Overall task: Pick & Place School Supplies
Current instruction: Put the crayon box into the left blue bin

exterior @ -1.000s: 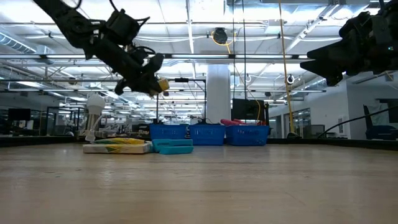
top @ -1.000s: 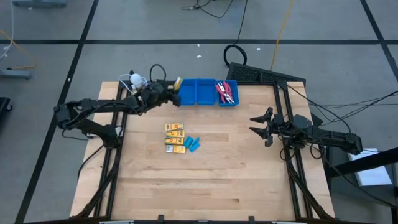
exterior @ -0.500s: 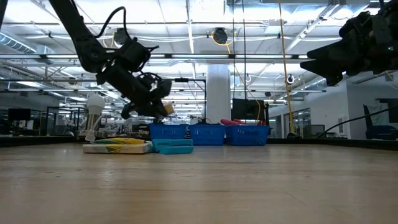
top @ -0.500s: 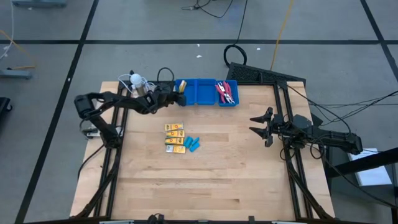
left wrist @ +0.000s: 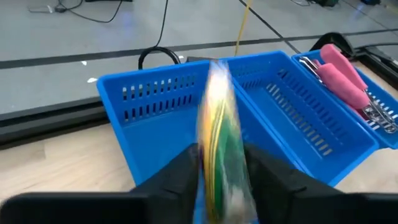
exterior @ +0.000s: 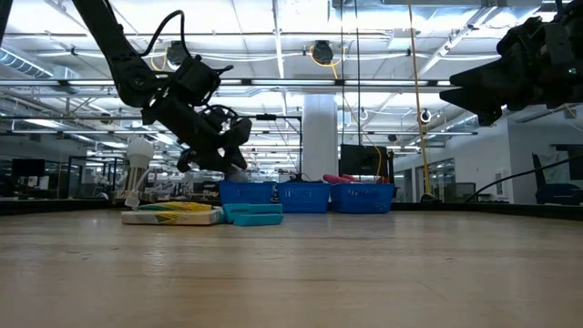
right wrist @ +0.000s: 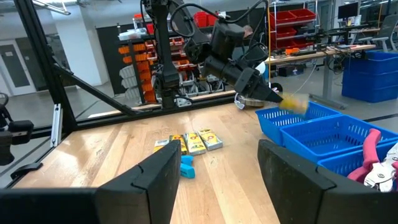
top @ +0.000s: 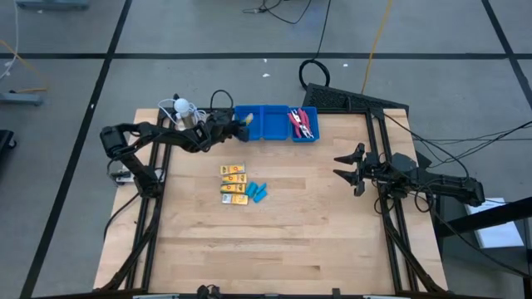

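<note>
Since I want the yellow packet (left wrist: 219,143) in the blue tray (top: 270,133), I hold my left gripper (top: 235,127) over its end compartment, jaws loosening around the blurred packet, while my right gripper (top: 347,164) waits half open well away.
</note>
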`<control>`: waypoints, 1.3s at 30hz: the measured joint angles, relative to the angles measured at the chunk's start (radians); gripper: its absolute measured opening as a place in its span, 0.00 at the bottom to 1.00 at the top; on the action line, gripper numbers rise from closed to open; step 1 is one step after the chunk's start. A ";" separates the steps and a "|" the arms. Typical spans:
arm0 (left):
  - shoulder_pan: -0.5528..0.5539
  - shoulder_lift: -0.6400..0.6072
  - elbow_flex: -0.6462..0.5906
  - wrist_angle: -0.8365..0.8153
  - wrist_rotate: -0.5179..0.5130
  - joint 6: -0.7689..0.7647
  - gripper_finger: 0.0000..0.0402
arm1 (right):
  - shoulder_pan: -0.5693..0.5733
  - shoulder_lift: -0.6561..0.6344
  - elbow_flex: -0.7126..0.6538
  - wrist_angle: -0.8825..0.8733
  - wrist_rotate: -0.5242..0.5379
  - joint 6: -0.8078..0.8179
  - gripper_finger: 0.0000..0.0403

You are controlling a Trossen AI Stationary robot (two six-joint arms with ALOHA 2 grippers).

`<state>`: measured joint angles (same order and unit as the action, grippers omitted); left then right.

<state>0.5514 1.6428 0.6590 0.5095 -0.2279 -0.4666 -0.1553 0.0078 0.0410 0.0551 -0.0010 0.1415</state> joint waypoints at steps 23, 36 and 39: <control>-0.236 -0.450 0.000 -0.562 0.272 0.403 0.62 | 0.000 0.000 0.000 0.000 0.000 0.000 0.51; -0.382 -0.314 -0.017 -0.850 -0.027 0.381 0.61 | 0.000 0.000 0.000 0.000 0.000 0.000 0.51; -0.375 -0.253 -0.018 -0.838 -0.027 0.380 0.61 | 0.000 0.000 0.000 0.001 0.000 0.000 0.51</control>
<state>0.1761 1.3900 0.6405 -0.3290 -0.2550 -0.0868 -0.1551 0.0078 0.0410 0.0557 -0.0011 0.1415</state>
